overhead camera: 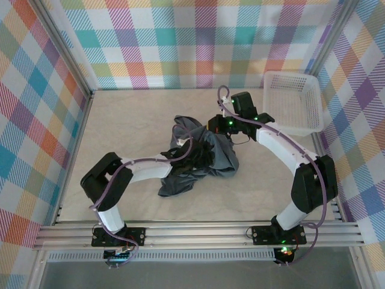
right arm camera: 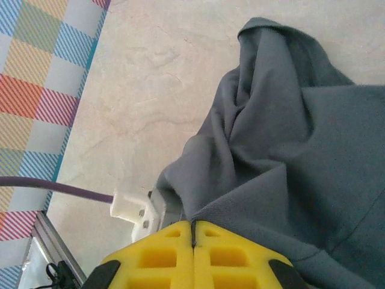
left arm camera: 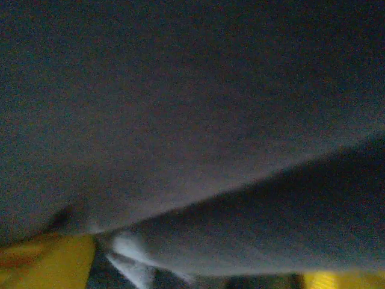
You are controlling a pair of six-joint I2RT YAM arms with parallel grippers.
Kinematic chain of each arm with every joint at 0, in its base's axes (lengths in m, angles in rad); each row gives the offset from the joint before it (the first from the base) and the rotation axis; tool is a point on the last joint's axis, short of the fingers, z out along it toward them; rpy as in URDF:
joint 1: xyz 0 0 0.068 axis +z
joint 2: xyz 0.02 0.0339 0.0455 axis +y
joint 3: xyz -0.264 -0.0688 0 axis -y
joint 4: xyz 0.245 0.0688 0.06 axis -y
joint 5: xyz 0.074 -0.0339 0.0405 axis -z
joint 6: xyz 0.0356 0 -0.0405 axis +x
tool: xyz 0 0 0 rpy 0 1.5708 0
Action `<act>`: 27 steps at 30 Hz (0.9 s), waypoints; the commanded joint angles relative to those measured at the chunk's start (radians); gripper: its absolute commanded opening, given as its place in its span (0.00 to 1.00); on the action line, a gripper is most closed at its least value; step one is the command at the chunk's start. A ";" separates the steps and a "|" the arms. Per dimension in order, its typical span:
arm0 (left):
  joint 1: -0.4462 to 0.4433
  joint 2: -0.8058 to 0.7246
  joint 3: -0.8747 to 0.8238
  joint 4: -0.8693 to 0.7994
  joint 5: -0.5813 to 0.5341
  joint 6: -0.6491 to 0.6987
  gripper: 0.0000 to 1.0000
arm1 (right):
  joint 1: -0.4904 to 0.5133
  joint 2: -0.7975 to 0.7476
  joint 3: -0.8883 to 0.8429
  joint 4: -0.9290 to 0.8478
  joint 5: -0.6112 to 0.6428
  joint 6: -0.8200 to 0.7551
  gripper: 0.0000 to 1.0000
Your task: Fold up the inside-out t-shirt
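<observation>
Straightening comes first: the inside-out t-shirt lies as a crumpled heap in the middle of the desk. It is not spread out and no fold has been made, so I judge the task barely begun. Both arms reach into the heap.

The right end effector has its yellow fingers pressed together on a hemmed edge of the grey cloth at the heap's far right side. The rest of the shirt trails away from it over the desk.

The left end effector sits at the heap's near left, buried among the folds. From its own wrist, one finger shows at each lower corner, spread apart. Dark cloth is draped across them and a white label sits between.

The next move calls for a second firm hold, then drawing the two held points apart to lay the shirt flat. A white plastic basket stands well apart at the far right.
</observation>
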 commanded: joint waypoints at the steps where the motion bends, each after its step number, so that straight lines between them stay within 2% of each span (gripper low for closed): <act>1: 0.027 -0.020 0.021 -0.075 -0.140 -0.076 0.60 | -0.034 0.014 0.057 -0.071 0.035 0.040 0.00; 2: 0.038 -0.043 0.011 -0.092 -0.148 -0.078 0.53 | -0.058 0.014 0.052 -0.081 0.036 0.046 0.00; 4: 0.060 -0.089 -0.010 -0.105 -0.140 -0.059 0.31 | -0.094 0.018 0.031 -0.083 0.034 0.036 0.00; 6: 0.091 -0.123 -0.029 -0.101 -0.079 -0.013 0.02 | -0.113 0.055 0.032 -0.117 0.038 -0.025 0.00; 8: 0.120 -0.141 -0.025 -0.113 -0.007 0.037 0.00 | -0.121 0.105 0.038 -0.164 0.060 -0.083 0.00; 11: 0.138 -0.183 -0.010 -0.168 0.018 0.130 0.00 | -0.139 0.130 0.007 -0.177 0.080 -0.106 0.00; 12: 0.142 -0.194 -0.001 -0.186 0.033 0.162 0.00 | -0.137 0.117 -0.001 -0.176 0.077 -0.129 0.05; 13: 0.145 -0.201 0.007 -0.198 0.053 0.191 0.00 | -0.135 0.101 -0.009 -0.171 0.065 -0.149 0.20; 14: 0.145 -0.208 0.017 -0.210 0.070 0.222 0.12 | -0.131 0.075 -0.017 -0.162 0.049 -0.174 0.36; 15: 0.145 -0.216 0.028 -0.225 0.081 0.245 0.32 | -0.121 0.043 -0.027 -0.145 0.039 -0.203 0.44; 17: 0.145 -0.235 0.032 -0.222 0.107 0.290 0.58 | -0.097 -0.018 -0.065 -0.092 0.028 -0.258 0.56; 19: 0.147 -0.251 0.037 -0.227 0.104 0.321 0.69 | -0.056 -0.063 -0.104 -0.037 0.020 -0.341 0.65; 21: 0.160 -0.248 0.051 -0.249 0.089 0.341 0.76 | -0.003 -0.078 -0.127 0.001 0.062 -0.436 0.73; 24: 0.191 -0.208 0.082 -0.300 0.089 0.371 0.82 | 0.033 -0.020 -0.103 0.012 0.115 -0.499 0.75; 25: 0.196 -0.189 0.092 -0.294 0.099 0.397 0.85 | 0.039 0.007 -0.086 0.002 0.158 -0.494 0.75; 27: 0.198 -0.129 0.131 -0.283 0.134 0.478 0.92 | 0.053 0.069 -0.031 -0.057 0.322 -0.444 0.76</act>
